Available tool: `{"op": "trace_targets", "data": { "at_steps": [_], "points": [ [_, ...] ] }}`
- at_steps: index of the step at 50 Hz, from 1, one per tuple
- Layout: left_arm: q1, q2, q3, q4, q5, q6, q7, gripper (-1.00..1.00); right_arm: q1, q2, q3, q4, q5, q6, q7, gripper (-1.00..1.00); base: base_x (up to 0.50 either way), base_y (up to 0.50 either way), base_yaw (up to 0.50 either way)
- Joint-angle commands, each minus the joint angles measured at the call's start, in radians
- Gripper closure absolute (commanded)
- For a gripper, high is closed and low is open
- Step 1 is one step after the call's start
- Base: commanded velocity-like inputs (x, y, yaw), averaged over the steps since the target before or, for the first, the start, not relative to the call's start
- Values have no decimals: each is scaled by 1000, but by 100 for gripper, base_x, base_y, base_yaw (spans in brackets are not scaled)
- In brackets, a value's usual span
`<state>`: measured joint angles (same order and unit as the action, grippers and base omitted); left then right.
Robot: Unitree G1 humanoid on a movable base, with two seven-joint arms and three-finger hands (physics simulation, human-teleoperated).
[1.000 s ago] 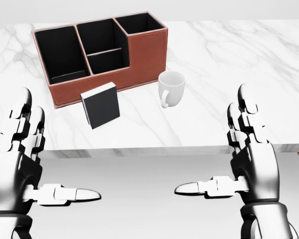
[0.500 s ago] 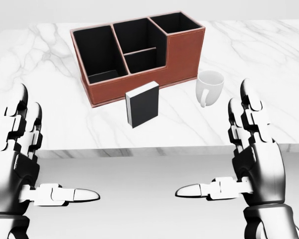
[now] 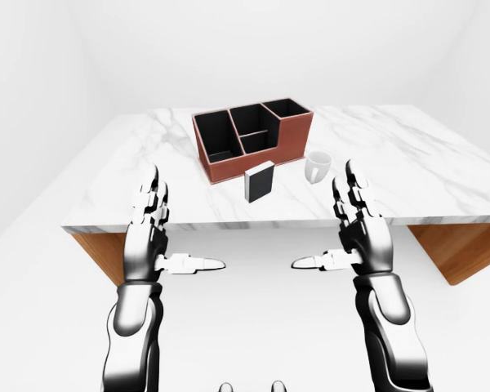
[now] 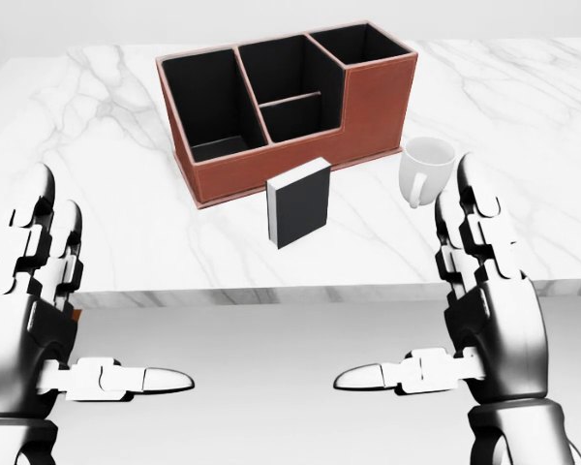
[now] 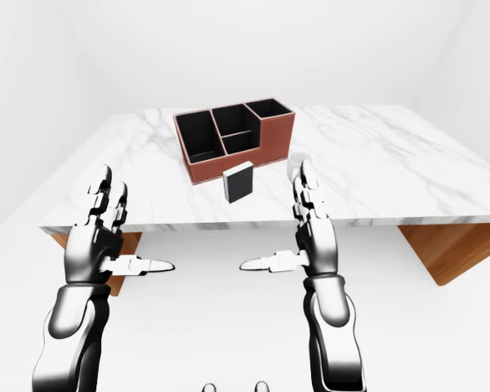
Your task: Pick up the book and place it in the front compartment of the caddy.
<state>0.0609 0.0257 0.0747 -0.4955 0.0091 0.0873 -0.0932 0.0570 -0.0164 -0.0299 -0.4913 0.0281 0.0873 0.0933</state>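
Observation:
A black book (image 4: 298, 203) stands upright on the white marble table (image 4: 126, 232), just below the caddy in the head view. The reddish-brown caddy (image 4: 380, 95) has several black compartments, and nothing shows in them. Both hands hang below the table's near edge, apart from the book. My left hand (image 4: 82, 310) is open at the lower left, fingers up and thumb pointing inward. Likewise open at the lower right is my right hand (image 4: 460, 300), its fingertips overlapping the table edge under the mug. Neither hand holds anything.
A white mug (image 4: 426, 170) stands right of the book, beside the caddy's right end. The table's brown wooden supports (image 3: 457, 249) show under the marble top at both sides. White floor and walls surround the table.
The whole picture has shifted: caddy, book and mug now lie further right in the head view, so the camera has moved. Both hands stay open in nearly the same pose.

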Motion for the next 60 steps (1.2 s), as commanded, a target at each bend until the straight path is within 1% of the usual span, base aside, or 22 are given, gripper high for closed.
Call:
{"op": "trace_targets", "data": {
  "at_steps": [1, 34, 35, 51, 54, 55, 60],
  "points": [
    [0, -1, -1, -3, -1, 0, 0, -100, 6, 3, -1, -22, 28, 0, 14, -100, 0, 0, 0],
    [1, 2, 10, -45, -8, 0, -6, -100, 9, -2, 1, -74, 26, 0, 17, -100, 50, -7, 0],
    [1, 1, 9, -48, -8, 0, -6, -100, 12, -1, 11, -69, 13, 0, 12, -100, 0, 0, 0],
    [2, 1, 8, -45, -7, 0, -6, -100, 14, 3, 2, -84, 33, 0, 19, -100, 0, 0, 0],
    [2, 1, 10, -49, -8, 0, -7, -100, 16, 3, 4, -78, 34, 0, 17, -100, 0, 41, 0],
    [1, 1, 10, -49, -9, 0, -7, -100, 14, -2, 11, -72, 16, 0, 13, -100, 0, 45, 0],
    [0, 1, 9, -46, -8, 0, -7, -100, 12, 1, 12, -74, 17, 0, 13, -100, 0, 4, 0]
  ]
}}
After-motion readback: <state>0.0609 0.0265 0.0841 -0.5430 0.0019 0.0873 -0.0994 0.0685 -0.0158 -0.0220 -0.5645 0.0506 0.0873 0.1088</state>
